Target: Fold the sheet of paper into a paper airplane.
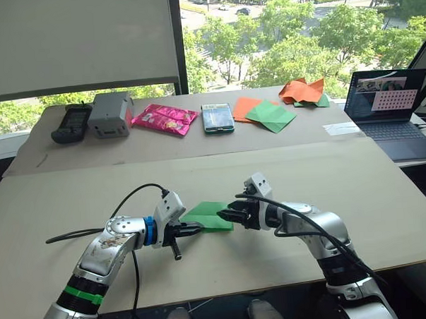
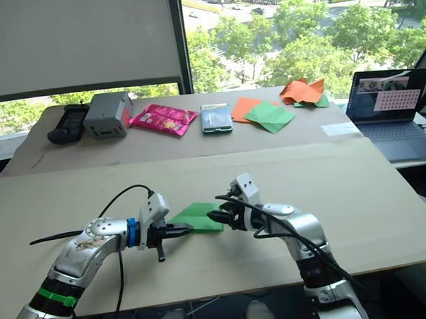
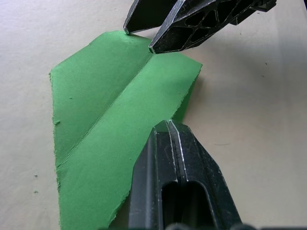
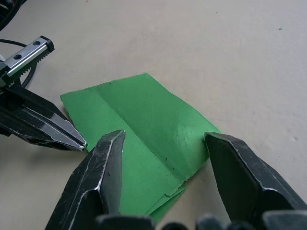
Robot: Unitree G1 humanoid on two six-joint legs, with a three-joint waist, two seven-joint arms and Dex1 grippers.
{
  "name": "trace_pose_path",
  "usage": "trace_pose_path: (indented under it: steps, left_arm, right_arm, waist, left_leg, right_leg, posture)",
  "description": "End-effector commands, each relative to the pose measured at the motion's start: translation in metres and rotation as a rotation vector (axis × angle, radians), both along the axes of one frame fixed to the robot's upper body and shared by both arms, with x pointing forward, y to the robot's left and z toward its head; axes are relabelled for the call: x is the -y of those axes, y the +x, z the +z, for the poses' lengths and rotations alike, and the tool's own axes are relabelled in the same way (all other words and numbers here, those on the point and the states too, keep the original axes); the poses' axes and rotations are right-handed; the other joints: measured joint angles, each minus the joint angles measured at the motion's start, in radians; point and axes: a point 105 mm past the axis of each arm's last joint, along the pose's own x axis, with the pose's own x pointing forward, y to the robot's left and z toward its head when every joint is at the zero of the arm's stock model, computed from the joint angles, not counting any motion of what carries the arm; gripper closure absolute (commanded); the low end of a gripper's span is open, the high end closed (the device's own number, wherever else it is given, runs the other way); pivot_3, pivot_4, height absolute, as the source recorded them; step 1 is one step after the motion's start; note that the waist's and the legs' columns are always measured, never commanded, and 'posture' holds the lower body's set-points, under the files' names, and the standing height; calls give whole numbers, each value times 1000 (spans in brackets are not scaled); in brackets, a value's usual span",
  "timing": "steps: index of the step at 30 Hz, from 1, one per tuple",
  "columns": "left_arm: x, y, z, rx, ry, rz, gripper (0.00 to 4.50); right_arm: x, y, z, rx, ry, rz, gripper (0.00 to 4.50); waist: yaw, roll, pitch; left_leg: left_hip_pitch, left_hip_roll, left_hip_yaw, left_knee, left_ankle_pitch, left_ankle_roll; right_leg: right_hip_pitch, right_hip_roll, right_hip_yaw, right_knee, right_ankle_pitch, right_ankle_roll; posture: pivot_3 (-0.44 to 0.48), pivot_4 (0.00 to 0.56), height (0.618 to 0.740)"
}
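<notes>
Item: my left jaws (image 1: 190,230), closed flat together, tips at the near edge of the folded paper.

Item: sheet of paper (image 1: 210,216), bright green, folded in layers with one long crease, lay flat on the bench (image 1: 384,194) between my two arms.

Item: my right jaws (image 4: 165,143), spread wide, straddled the sheet's 3 o'clock end.

Item: pink packet (image 1: 164,119), orange sheet (image 1: 244,106), laptop (image 1: 391,109), far bench at 12 o'clock.
</notes>
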Motion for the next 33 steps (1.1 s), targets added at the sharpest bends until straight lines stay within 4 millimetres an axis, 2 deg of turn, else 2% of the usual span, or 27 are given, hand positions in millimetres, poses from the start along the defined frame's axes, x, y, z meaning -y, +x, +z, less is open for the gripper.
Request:
trace_pose_path:
  steps: [1, 7, 11, 19, 28, 31, 33]
  left_arm:
    - [4, -1, 8, 33, -10, -16, 4500]
    - [4, -2, 8, 30, -10, -15, 4500]
    - [5, -2, 7, 28, -12, -17, 4500]
    - [6, -2, 10, 33, -14, -19, 4500]
    - [-6, -15, 43, 42, -74, -7, 4500]
    - [-12, -6, 53, 36, -137, 53, 4500]
    - [-16, 0, 49, 31, -133, 84, 4500]
  right_arm:
    - [-1, 6, 14, 26, 54, -7, 1558]
    - [15, 6, 14, 23, 27, -39, 1558]
    - [11, -1, 14, 9, 34, -10, 1558]
    - [-1, 1, 11, -11, 46, -1, 1558]
    - [-1, -2, 4, -1, 19, -2, 1558]
    - [0, -1, 4, -1, 17, -5, 1558]
    - [0, -1, 3, 1, 15, -6, 1558]
  waist:
    - [-1, 0, 0]
    - [1, 0, 0]
    - [-1, 0, 0]
    - [-3, 0, 0]
    - [-3, 0, 0]
    - [-2, 0, 0]
    - [-1, 0, 0]
  left_leg:
    - [0, 0, 0, 0, 0, 0]
    - [0, 0, 0, 0, 0, 0]
    - [0, 0, 0, 0, 0, 0]
    - [0, 0, 0, 0, 0, 0]
    - [0, 0, 0, 0, 0, 0]
    - [1, 0, 0, 0, 0, 0]
    - [1, 0, 0, 0, 0, 0]
  right_leg:
    - [0, 0, 0, 0, 0, 0]
    - [0, 0, 0, 0, 0, 0]
    - [-2, 0, 0, 0, 0, 0]
    - [-1, 0, 0, 0, 0, 0]
    - [-3, 0, 0, 0, 0, 0]
    - [-5, 0, 0, 0, 0, 0]
    - [-5, 0, 0, 0, 0, 0]
  posture:
    - [0, 150, 721]
    - [0, 150, 721]
    - [0, 150, 721]
    - [0, 150, 721]
    - [0, 150, 721]
    - [0, 150, 721]
    - [0, 150, 721]
